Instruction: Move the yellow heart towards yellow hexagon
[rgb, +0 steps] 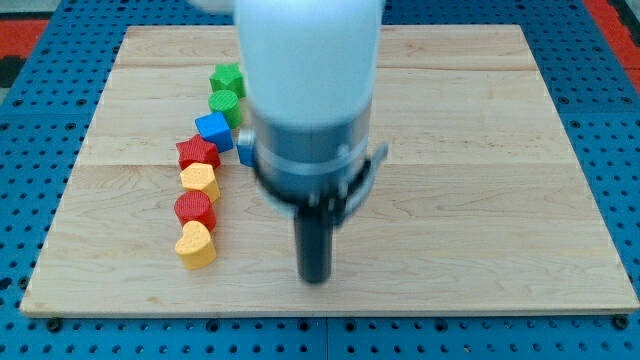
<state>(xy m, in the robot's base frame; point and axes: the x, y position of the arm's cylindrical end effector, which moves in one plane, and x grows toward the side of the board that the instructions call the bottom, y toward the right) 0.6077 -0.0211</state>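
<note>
The yellow heart (196, 244) lies at the bottom end of a curved line of blocks on the left of the wooden board (480, 150). The yellow hexagon (200, 181) sits two places up the line, with a red round block (195, 210) between them. My tip (316, 277) is on the board to the right of the yellow heart, well apart from it and touching no block. The arm's blurred white body hides the board's top middle.
Higher in the line are a red star-like block (197, 153), a blue cube (213, 129), a green round block (224, 103) and a green block (228, 79). Another blue block (245, 150) shows partly behind the arm. Blue pegboard surrounds the board.
</note>
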